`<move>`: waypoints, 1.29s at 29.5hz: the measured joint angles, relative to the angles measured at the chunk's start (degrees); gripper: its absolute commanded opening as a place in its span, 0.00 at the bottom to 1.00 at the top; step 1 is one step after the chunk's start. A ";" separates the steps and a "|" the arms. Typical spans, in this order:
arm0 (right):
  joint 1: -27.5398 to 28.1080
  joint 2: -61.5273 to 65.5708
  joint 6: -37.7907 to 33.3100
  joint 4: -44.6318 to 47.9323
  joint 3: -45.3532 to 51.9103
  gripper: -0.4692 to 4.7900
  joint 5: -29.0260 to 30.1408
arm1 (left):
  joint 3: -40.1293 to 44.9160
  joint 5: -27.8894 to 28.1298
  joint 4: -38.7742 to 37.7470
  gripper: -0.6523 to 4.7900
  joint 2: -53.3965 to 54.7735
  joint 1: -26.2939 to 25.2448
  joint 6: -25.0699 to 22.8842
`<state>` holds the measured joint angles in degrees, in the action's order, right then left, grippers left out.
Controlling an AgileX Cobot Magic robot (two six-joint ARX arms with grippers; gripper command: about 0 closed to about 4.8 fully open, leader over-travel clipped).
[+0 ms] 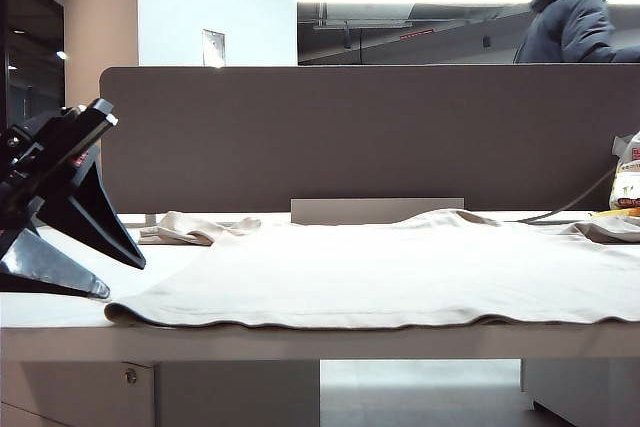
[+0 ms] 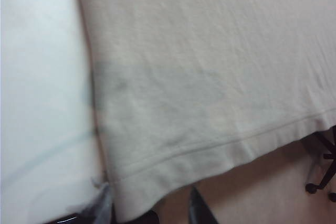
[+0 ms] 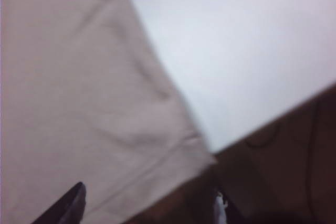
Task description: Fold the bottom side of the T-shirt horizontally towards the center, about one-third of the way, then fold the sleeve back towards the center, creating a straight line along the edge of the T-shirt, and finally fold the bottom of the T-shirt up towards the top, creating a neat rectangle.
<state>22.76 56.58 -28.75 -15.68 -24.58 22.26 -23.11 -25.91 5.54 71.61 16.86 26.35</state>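
The beige T-shirt [image 1: 400, 272] lies spread flat across the white table [image 1: 60, 312], with its hem along the front edge. My left gripper [image 1: 122, 280] hovers at the table's left end, just off the shirt's left hem corner. In the left wrist view that gripper [image 2: 152, 211] is open, its fingertips [image 2: 202, 209] standing either side of the hem corner [image 2: 157, 182]. In the right wrist view, which is blurred, the T-shirt [image 3: 79, 103] fills one side. My right gripper [image 3: 144, 211] is open over its hem corner near the table edge; this arm does not show in the exterior view.
A grey partition [image 1: 370, 127] closes the back of the table. A bunched beige cloth [image 1: 190, 229] lies at the back left. At the back right are a yellow item [image 1: 615, 213], a packet [image 1: 628, 182] and a cable. A person [image 1: 580, 12] stands behind the partition.
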 measured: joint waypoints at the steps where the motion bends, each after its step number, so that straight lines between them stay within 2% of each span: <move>1: 0.26 0.98 -0.04 -0.09 0.00 0.69 0.04 | 0.00 -0.02 0.00 0.47 0.00 0.00 0.11; 4: 0.44 4.11 -0.11 0.50 0.00 0.74 0.35 | 0.00 -0.04 -0.13 0.50 0.02 0.00 0.28; 7: 0.44 7.56 -0.13 1.51 0.00 0.76 0.48 | 0.00 -0.04 -0.63 0.67 0.02 0.00 0.31; 8: 0.44 8.48 -0.11 1.73 0.00 0.76 0.52 | 0.00 -0.04 -1.05 0.69 0.04 0.00 0.31; 20: 0.39 12.07 -0.04 7.48 0.00 0.74 1.46 | -0.20 0.13 -2.10 0.69 1.77 0.00 1.18; 24: 0.39 12.85 -0.07 7.80 0.00 0.67 1.84 | -1.14 -1.77 -0.92 0.69 4.20 0.09 1.57; 29: 0.17 13.62 -0.04 7.91 0.00 0.66 1.97 | -2.93 -3.19 -0.13 0.66 6.88 0.11 1.57; 30: 0.17 13.62 -0.04 7.89 0.00 0.64 1.99 | -3.43 -3.08 0.00 0.64 7.52 0.09 1.57; 33: 0.15 13.66 -0.09 7.89 0.00 0.49 2.01 | -4.13 -2.49 -0.13 0.56 8.31 0.00 1.57; 36: 0.15 13.66 0.07 8.07 0.00 0.47 2.01 | -4.31 -2.05 -0.42 0.49 8.59 0.00 1.60; 38: 0.15 13.66 0.02 8.26 0.00 0.46 2.12 | -4.31 -1.84 -0.59 0.49 8.63 0.00 1.57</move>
<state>22.92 70.24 -28.73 -7.42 -24.58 24.38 -27.42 -27.75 4.95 80.25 16.86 27.92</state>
